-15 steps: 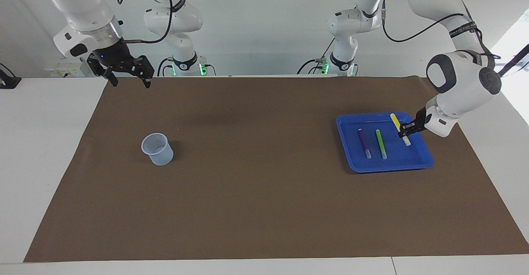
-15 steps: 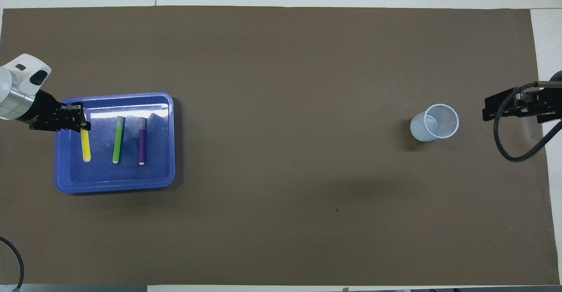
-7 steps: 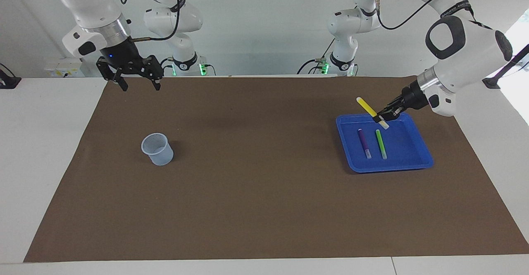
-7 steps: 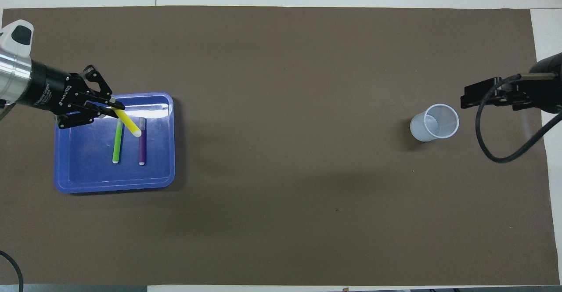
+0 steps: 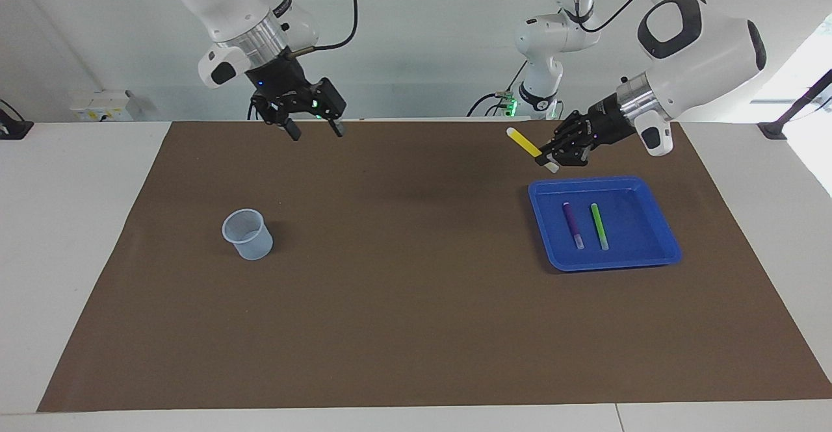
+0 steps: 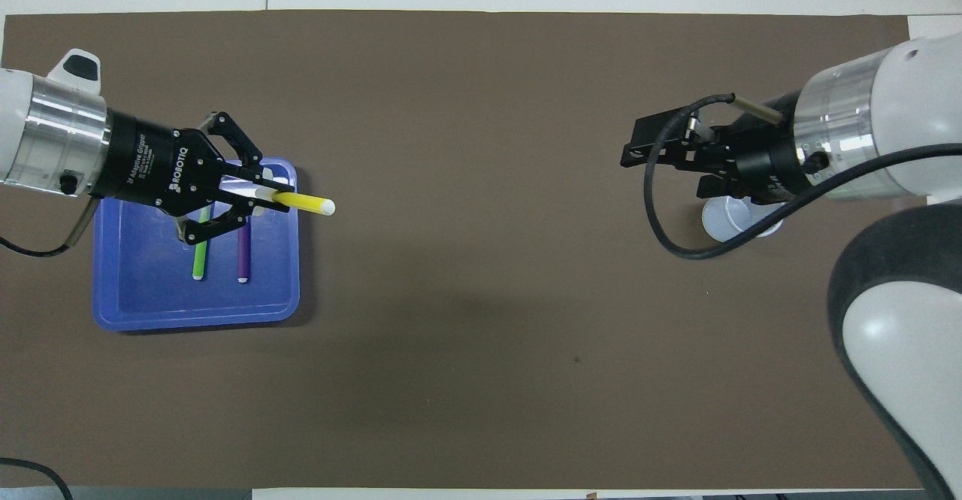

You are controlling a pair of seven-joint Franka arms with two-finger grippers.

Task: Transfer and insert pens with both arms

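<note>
My left gripper is shut on the whitish cap end of the yellow pen and holds it up in the air over the blue tray's edge toward the table's middle. The pen points toward the right arm; it also shows in the overhead view, held by the left gripper. The green pen and the purple pen lie side by side in the tray. My right gripper is open and empty, raised; in the overhead view it is over the mat beside the cup.
A translucent plastic cup stands upright on the brown mat toward the right arm's end; the right wrist partly covers it in the overhead view. Two smaller white arms with green lights stand at the robots' end.
My left gripper has lifted the yellow pen out of the tray and carried it toward the table's middle. My right gripper has moved in from its end toward the middle, staying open.
</note>
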